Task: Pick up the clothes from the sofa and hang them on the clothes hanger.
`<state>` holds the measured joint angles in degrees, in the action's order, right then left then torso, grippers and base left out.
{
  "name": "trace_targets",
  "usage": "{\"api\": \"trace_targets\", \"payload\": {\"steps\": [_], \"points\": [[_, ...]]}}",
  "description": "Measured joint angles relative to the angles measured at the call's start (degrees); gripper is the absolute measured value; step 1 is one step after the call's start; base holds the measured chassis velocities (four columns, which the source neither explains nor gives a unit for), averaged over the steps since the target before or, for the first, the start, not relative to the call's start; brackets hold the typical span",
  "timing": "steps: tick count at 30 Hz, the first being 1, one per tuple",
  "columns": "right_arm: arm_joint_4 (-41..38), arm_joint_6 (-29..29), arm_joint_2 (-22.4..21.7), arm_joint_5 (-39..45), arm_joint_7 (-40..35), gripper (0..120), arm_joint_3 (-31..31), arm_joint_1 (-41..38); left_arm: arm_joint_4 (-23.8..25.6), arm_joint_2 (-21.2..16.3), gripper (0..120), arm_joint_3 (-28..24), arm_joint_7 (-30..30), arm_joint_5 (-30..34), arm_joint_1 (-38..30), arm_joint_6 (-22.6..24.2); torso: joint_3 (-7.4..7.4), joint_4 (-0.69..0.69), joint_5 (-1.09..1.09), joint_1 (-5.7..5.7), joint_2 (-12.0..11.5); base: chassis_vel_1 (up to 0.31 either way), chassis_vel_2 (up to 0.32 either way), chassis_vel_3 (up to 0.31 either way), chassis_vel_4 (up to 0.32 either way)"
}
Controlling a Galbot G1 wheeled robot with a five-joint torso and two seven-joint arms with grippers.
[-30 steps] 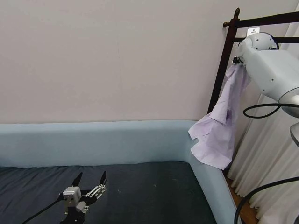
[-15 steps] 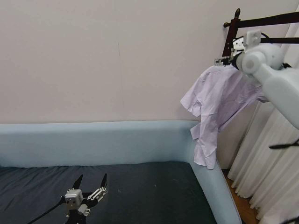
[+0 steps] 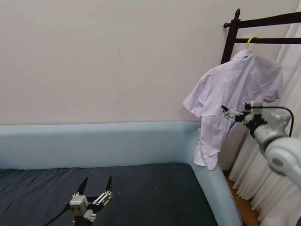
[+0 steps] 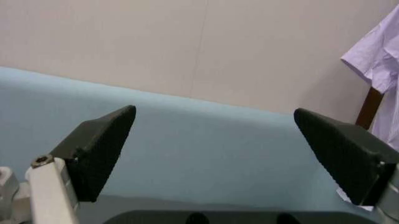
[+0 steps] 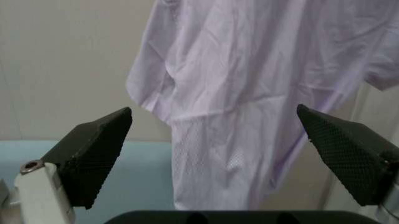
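A pale lilac short-sleeved shirt (image 3: 230,94) hangs on a yellow hanger (image 3: 251,40) from the dark wooden clothes rack (image 3: 263,21) at the upper right, its hem over the sofa's right arm. My right gripper (image 3: 230,114) is open in front of the shirt's lower half, apart from the cloth; the right wrist view has the shirt (image 5: 249,93) between the two black fingertips (image 5: 93,149). My left gripper (image 3: 96,187) stands open low over the dark sofa seat (image 3: 141,193), holding nothing.
The light blue sofa back (image 3: 94,143) runs along a bare cream wall (image 3: 108,56). White curtains (image 3: 263,165) hang at the right behind the rack. Wooden floor (image 3: 242,205) lies beside the sofa's right arm.
My right gripper let go of the shirt at the rack and dropped down and away; the shirt now hangs spread on its hanger. The left gripper barely shifted.
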<state>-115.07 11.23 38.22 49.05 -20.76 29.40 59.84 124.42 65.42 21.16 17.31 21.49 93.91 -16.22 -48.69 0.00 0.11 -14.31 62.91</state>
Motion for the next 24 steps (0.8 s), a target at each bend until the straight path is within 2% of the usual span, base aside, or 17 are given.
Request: {"api": "trace_targets", "payload": {"steps": [1, 2, 4, 6, 7, 11, 19, 24], "points": [[-1.6, -1.5, 3.0, -3.8, 1.7, 100, 3.6, 5.9, -0.2, 0.4, 100, 0.0, -0.1, -0.8, 0.2, -0.1, 0.01, -0.01, -0.04, 0.00, 0.0, 0.000, 0.000, 0.000, 0.000], [-1.6, -1.5, 3.0, -3.8, 1.7, 100, 3.6, 5.9, -0.2, 0.4, 100, 0.0, -0.1, -0.8, 0.2, -0.1, 0.01, -0.01, -0.04, 0.00, 0.0, 0.000, 0.000, 0.000, 0.000], [-4.9, -5.5, 10.1, -11.4, 6.0, 100, 9.6, 17.9, -0.8, 1.1, 100, -0.3, -0.1, -3.3, 1.0, -0.2, 0.01, -0.04, -0.04, 0.01, 0.0, 0.000, 0.000, 0.000, 0.000], [-7.1, -10.0, 15.9, -16.9, 9.4, 100, 12.5, 25.7, -1.0, 1.6, 100, -0.5, -0.1, -4.6, 2.0, -0.3, 0.01, -0.05, -0.04, 0.01, 0.0, 0.000, 0.000, 0.000, 0.000], [-7.1, -10.0, 15.9, -16.9, 9.4, 100, 12.5, 25.7, -1.0, 1.6, 100, -0.5, -0.1, -4.6, 2.0, -0.3, 0.01, -0.05, -0.04, 0.01, 0.0, 0.000, 0.000, 0.000, 0.000], [-10.3, -18.8, 25.8, -26.3, 13.4, 100, 14.0, 38.6, -1.0, 2.1, 100, -0.3, -0.4, -6.7, 4.8, -2.4, 0.02, -0.04, -0.06, 0.01, 0.0, 0.000, 0.000, 0.000, 0.000], [-13.6, -23.6, 31.1, -31.0, 15.7, 100, 13.5, 44.9, -0.3, 3.8, 100, 0.3, -0.7, -8.1, 7.7, -4.5, 0.01, -0.02, -0.07, 0.01, 0.0, 0.000, 0.000, 0.000, 0.000], [-13.5, -24.5, 31.7, -31.7, 16.3, 100, 13.2, 45.7, -0.4, 4.2, 100, 0.3, -0.7, -8.7, 8.2, -5.0, 0.00, -0.02, -0.06, 0.00, 0.0, 0.000, 0.000, 0.000, 0.000]]}}
